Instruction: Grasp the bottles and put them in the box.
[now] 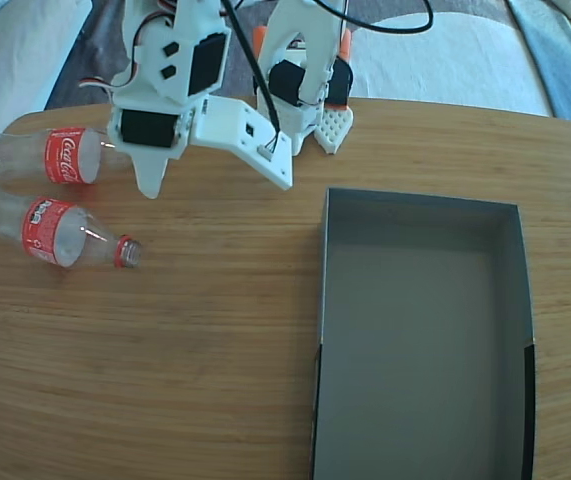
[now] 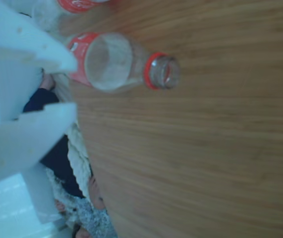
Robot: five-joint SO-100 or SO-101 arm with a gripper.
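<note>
Approach step: gripper (image 1: 215, 185) hung parted and empty above the table. Two bottles (image 1: 60, 232) lay at nine o'clock; box (image 1: 420, 330) empty. Next: lower over the nearer bottle.

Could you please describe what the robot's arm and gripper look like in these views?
The white 3D-printed plastic arm carries black servo motors, black cables and orange base accents. Its white two-finger gripper has flat, tapered fingers with small dimples.

Clear plastic bottles (image 1: 55, 205), wood-grain table (image 1: 185, 350)
</note>
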